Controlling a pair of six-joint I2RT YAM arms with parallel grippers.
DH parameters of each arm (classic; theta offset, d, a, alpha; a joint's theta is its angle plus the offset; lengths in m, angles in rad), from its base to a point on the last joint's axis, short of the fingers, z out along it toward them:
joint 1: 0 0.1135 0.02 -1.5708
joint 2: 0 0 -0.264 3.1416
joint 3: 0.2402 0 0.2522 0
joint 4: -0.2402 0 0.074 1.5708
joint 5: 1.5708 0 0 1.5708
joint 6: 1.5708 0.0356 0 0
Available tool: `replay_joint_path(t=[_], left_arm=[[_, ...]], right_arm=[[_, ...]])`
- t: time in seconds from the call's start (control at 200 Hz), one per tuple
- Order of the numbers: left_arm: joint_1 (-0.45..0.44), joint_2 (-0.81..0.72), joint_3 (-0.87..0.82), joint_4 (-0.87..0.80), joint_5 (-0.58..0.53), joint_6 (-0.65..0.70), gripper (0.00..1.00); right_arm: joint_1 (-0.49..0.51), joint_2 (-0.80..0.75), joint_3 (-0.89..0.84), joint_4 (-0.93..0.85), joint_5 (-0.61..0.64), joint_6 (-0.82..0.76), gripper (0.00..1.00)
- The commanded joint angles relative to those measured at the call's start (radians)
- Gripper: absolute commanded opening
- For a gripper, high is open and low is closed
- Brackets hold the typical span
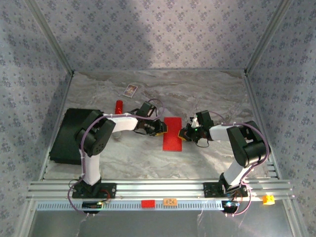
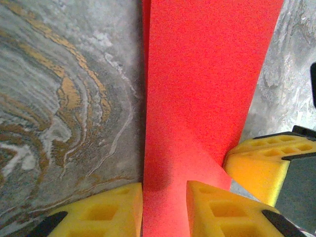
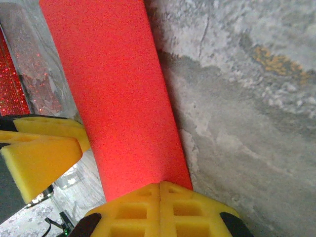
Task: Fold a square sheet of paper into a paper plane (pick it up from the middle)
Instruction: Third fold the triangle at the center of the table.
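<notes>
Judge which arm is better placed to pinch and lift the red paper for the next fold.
Left, probably. The left gripper has its jaws apart with the red paper running between them, ready to close. The right gripper is shut, its tips at the paper's edge.

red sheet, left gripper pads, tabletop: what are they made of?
Red sheet: thin matte paper by the look, lying flat with crisp straight edges. Left gripper's pads: yellow plastic or rubber, moulded with recessed pockets; which one is unclear. Tabletop: marble-patterned grey with gold veins, likely a printed laminate or film rather than stone.
</notes>
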Motion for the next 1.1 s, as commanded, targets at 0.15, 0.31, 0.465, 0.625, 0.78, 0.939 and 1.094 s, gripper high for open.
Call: replay_joint_path(t=[0.15,0.31,0.465,0.625,0.78,0.939,1.094], left_arm=[[-0.025,0.012,0.007,0.033,0.031,-0.003,0.28],[-0.022,-0.009,0.0,0.045,0.016,-0.005,0.28],[-0.021,-0.021,-0.018,0.087,0.014,-0.016,0.3],[-0.017,-0.029,-0.039,0.128,0.015,-0.031,0.32],[-0.011,-0.045,-0.056,0.145,0.004,-0.033,0.35],[-0.008,-0.062,-0.073,0.173,-0.001,-0.033,0.36],[0.001,-0.062,-0.096,0.233,0.012,-0.049,0.38]], right_arm=[[-0.008,0.033,-0.035,-0.121,0.095,0.009,0.06],[-0.007,0.031,-0.035,-0.12,0.097,0.01,0.06],[-0.007,0.031,-0.035,-0.119,0.095,0.009,0.06],[-0.007,0.031,-0.035,-0.12,0.096,0.01,0.07],[-0.008,0.029,-0.034,-0.12,0.095,0.009,0.07],[-0.008,0.028,-0.036,-0.118,0.095,0.009,0.07],[-0.008,0.027,-0.035,-0.116,0.093,0.009,0.07]])
